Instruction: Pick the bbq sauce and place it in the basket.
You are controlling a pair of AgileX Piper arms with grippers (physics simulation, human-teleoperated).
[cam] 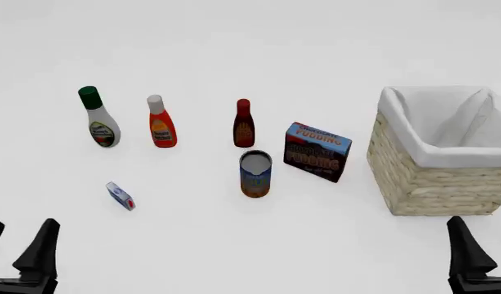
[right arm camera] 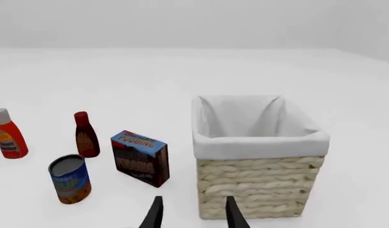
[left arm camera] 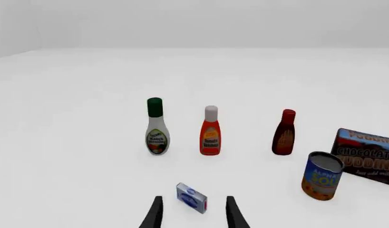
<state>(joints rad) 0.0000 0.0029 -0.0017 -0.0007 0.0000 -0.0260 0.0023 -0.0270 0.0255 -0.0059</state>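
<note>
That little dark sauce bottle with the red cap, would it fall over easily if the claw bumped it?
Probably yes. The bbq sauce stands upright, tall and narrow on a small base, so a nudge near its cap would likely tip it. Its rounded body might then roll. It looks rigid, so it should hold its shape when gripped.

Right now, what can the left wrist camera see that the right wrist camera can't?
Only the left wrist view shows the white bottle with the green cap and the small blue-and-white box lying just ahead of the left gripper and its fingers.

Only the right wrist view shows the basket, and the right gripper.

Both show the bbq sauce, the orange-red bottle, the blue can and the pudding box, all standing on the table.
</note>
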